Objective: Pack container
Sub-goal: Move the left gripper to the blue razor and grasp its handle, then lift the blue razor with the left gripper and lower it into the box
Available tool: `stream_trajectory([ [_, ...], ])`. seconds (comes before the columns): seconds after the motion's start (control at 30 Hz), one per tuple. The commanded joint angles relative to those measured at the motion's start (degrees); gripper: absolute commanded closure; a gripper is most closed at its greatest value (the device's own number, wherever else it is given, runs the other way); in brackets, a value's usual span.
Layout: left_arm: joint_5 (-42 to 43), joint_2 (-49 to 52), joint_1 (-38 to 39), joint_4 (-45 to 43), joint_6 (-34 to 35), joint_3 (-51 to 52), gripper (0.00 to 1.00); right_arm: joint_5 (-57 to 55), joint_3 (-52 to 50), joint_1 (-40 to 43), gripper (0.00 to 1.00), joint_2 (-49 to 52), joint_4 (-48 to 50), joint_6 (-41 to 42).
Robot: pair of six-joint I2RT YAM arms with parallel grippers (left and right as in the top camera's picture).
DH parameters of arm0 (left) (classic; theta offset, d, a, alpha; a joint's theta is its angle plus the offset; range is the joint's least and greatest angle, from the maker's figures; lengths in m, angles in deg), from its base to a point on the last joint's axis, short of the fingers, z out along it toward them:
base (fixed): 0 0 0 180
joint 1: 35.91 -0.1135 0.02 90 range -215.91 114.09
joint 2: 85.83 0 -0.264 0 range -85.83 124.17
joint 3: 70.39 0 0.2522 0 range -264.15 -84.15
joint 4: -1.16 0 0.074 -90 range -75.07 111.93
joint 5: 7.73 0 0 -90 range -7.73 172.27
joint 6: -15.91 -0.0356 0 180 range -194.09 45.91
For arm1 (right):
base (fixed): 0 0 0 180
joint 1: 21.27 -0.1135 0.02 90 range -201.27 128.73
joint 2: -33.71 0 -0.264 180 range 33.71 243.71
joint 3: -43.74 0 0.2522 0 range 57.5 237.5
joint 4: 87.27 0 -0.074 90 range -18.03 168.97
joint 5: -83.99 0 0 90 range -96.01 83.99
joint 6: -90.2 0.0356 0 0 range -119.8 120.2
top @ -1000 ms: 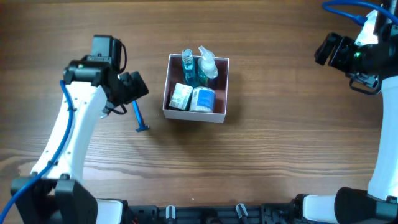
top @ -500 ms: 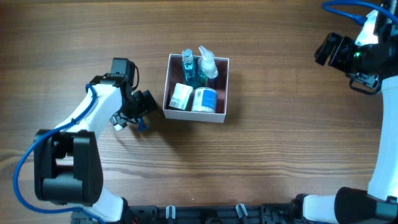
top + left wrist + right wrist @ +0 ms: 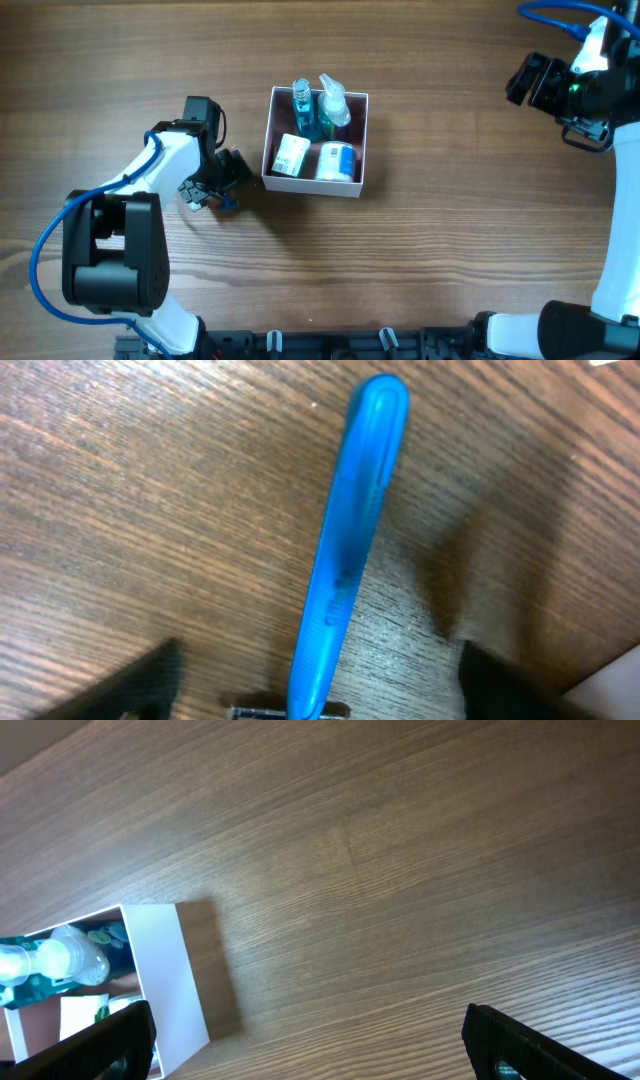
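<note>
Two arms work at a wooden bench (image 3: 450, 250), and the white-walled box (image 3: 314, 184) with its pink inside sits near the middle of it, a little toward the far side. Inside the box, two blue bottles (image 3: 303, 112) stand along the far wall, while a small packet (image 3: 291, 155) and a white-lidded jar (image 3: 337, 160) fill the near half side by side, leaving only slim strips of pink floor. The left pincer (image 3: 215, 185) hangs low just left of the box's left wall, with a narrow band of wood between them. Its wrist camera shows the jaws spread wide, one dark fingertip (image 3: 145, 680) on each side of a blue razor (image 3: 345, 550) that lies flat on the wood, touching neither; the handle runs straight up the view and the metal head sits at the bottom edge. The right pincer (image 3: 530, 82) is held high at the far right edge, well apart from the box, and its jaws are also spread wide, gripping nothing. A broad stretch of bare wood lies between the box's right wall and that arm, and along the near side.
</note>
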Motion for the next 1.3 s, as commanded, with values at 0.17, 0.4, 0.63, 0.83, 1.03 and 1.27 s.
stream_trajectory([
  [0.17, -0.04, 1.49, -0.24, -0.24, 0.11, 0.35, 0.53, 0.5, -0.15, -0.02, 0.0, 0.44, -0.17, -1.14],
  [0.4, -0.2, 1.42, -0.24, -0.68, 0.11, 0.35, 0.69, 0.5, -0.15, -0.02, 0.0, 0.44, -0.15, -1.14],
  [0.63, -0.2, 1.42, -0.24, -0.83, 0.09, -0.57, 0.83, 0.48, -0.15, -0.02, 0.0, 0.44, -0.15, -1.31],
  [0.83, -0.15, 1.4, -0.24, -0.57, 0.11, -1.73, 0.88, 0.48, -0.15, -0.02, 0.0, 0.44, -0.13, -1.33],
  [1.03, -0.15, -1.03, -0.17, 4.28, 0.09, -5.46, 0.96, 0.48, -0.15, -0.02, 0.0, 0.44, -0.02, -1.36],
  [1.27, -0.11, -9.73, 3.98, 12.52, -3.04, -16.5, 0.96, 0.48, -0.15, -0.02, 0.0, 0.44, 0.0, -1.36],
])
